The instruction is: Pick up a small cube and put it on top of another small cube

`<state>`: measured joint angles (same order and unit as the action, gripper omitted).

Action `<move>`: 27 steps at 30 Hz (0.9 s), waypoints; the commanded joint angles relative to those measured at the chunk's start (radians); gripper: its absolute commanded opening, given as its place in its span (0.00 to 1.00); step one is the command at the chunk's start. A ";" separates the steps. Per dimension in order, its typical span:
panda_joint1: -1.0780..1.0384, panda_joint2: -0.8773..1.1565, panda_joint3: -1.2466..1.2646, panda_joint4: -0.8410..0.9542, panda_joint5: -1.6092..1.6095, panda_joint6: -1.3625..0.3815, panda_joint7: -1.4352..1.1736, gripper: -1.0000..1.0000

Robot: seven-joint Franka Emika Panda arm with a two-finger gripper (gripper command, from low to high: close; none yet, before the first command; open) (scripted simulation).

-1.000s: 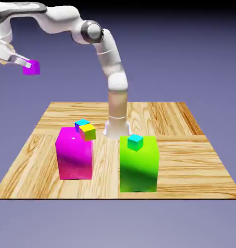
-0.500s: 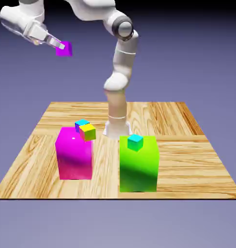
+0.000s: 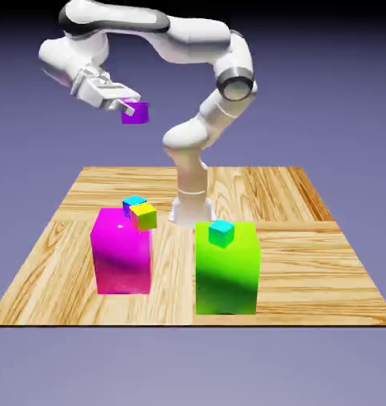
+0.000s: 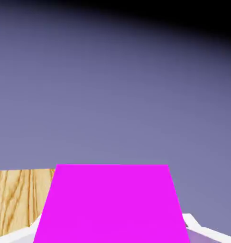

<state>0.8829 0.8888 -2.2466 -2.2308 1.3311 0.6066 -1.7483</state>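
Note:
My gripper [image 3: 128, 107] is shut on the small cube [image 3: 135, 112], a tiny purple cube with a magenta face, held high in the air above the table's far left. In the hand view the small cube [image 4: 110, 204] fills the bottom as a large magenta face, and the white fingers show on either side of it. Another small cube [image 3: 144, 216], yellow with a red side, sits at the top right corner of the large magenta block [image 3: 121, 251], with a small cyan and blue cube [image 3: 133, 203] just behind it. A small teal cube [image 3: 221, 232] rests on the large green block [image 3: 227, 268].
The wooden table [image 3: 307, 238] carries the two large blocks side by side near its front. The arm's base [image 3: 190, 208] stands near the table's middle behind them. A strip of table wood [image 4: 17, 199] shows at the hand view's lower left.
The arm has swung toward the exterior view's right, carrying the small cube from the far upper left to above the magenta block's area. The grip has stayed shut.

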 commanded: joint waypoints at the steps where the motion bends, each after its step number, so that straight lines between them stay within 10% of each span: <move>1: -0.021 0.036 0.011 -0.024 0.017 -0.010 0.000 0.00; 17: -0.351 0.593 0.174 -0.390 0.260 -0.174 -0.020 0.00; 24: -0.150 0.607 0.291 -0.500 0.458 -0.040 0.108 0.00; 25: -0.150 0.607 0.291 -0.500 0.459 -0.040 0.108 1.00; 27: -0.186 0.605 0.270 -0.480 0.423 -0.064 0.085 1.00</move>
